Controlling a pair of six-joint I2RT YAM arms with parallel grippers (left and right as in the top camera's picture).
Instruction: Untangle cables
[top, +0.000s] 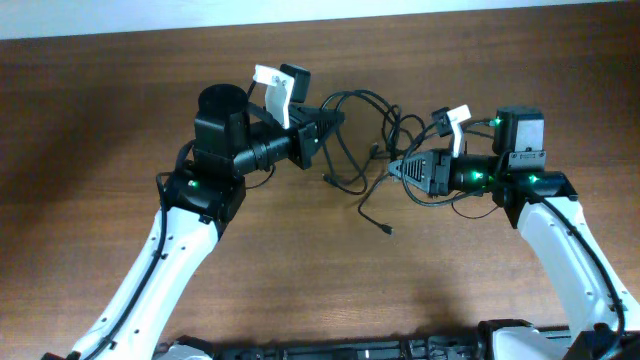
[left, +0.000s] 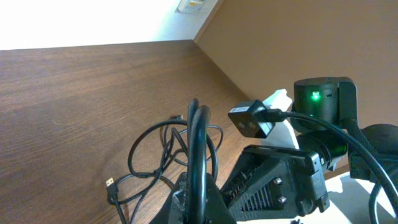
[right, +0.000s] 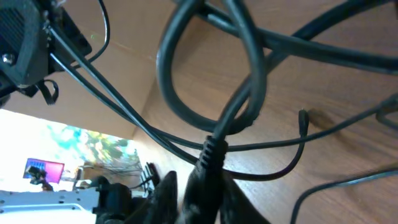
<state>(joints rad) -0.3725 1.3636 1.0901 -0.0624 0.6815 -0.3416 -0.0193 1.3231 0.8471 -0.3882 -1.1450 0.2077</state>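
Observation:
The cables (top: 362, 140) are thin black cords tangled in loops on the wooden table between my two arms. My left gripper (top: 336, 122) is shut on one cable loop (left: 198, 134), which rises straight out from between its fingers (left: 186, 196). From the right, my right gripper (top: 396, 168) reaches into the tangle. In the right wrist view its fingers (right: 171, 186) are closed around the ribbed plug end of a cable (right: 212, 152), lifted above the table. Further loops (right: 186, 68) cross just beyond it. One loose plug end (top: 386, 229) lies on the table in front.
A small USB plug (left: 109, 183) lies on the table to the right of the left gripper. The right arm's gripper body (left: 280, 180) is close beside the left gripper. Bare wooden table (top: 120, 90) surrounds the tangle.

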